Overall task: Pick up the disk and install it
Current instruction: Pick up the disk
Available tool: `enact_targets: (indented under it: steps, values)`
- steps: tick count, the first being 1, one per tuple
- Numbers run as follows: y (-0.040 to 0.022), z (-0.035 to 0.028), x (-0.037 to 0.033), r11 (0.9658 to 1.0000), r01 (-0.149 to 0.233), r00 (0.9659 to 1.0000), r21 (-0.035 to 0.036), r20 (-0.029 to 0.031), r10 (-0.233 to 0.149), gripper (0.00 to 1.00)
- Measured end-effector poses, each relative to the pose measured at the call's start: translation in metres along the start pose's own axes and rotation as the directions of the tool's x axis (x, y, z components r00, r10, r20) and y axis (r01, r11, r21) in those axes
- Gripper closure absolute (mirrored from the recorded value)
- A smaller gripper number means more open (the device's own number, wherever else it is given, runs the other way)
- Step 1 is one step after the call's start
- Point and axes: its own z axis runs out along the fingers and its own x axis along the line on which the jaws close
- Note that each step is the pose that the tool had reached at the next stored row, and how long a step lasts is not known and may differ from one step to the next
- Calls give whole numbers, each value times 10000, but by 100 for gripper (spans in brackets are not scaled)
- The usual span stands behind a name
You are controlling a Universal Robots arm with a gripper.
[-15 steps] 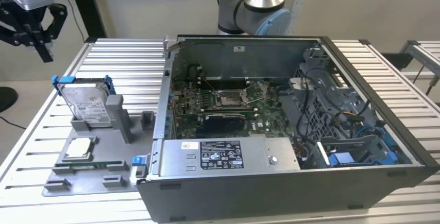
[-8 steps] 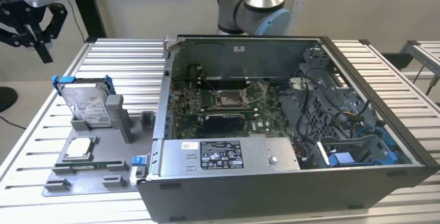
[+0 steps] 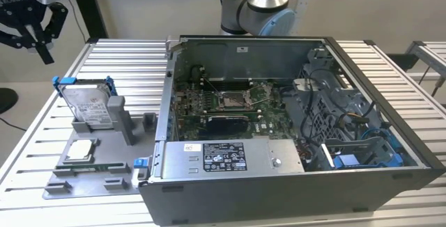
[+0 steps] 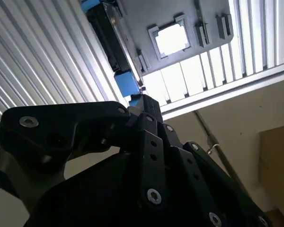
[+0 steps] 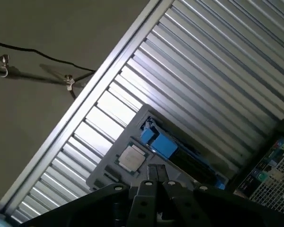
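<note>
On the slatted metal table (image 3: pixel 118 60), the open computer case (image 3: pixel 279 195) is our landmark, lying on its side with its inside facing up. To the exterior view's left of the case, just beside its wall, we see a grey tray (image 3: pixel 77 182). The disk (image 3: pixel 91 104) stands upright in a slot of that tray, at the end farther from the camera, its white label facing us and its blue frame showing along its edges. In both wrist views we see the disk (image 4: pixel 106 38) (image 5: pixel 180 153) edge-on, dark with blue ends. A small square silver chip (image 3: pixel 80 150) lies flat in the tray, near the disk and a little farther from the case than the disk's slot. The gripper (image 3: pixel 43 55) hangs in the air well apart from the case, beyond the disk on the same side and high above the table. Its jaws look pressed together with nothing between them, and it touches neither the disk nor the tray. Inside the case we see a green circuit board (image 3: pixel 223 102), and along the case's near wall a long grey box (image 3: pixel 230 156) with a white sticker. Behind the case rises the arm (image 3: pixel 265 8).
</note>
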Motion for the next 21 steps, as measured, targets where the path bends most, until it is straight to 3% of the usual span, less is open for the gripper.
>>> enact_targets:
  steps: [4,9,14,21]
  values:
    - [0,0,0,9973,736,9973,11,-6,-736,100]
    - [0,1,0,9867,1628,9867,11,0,-1628,100]
    - [0,14,0,9679,2512,9679,11,9,-2512,100]
    - [-1,28,-2,9342,3569,9342,13,21,-3569,100]
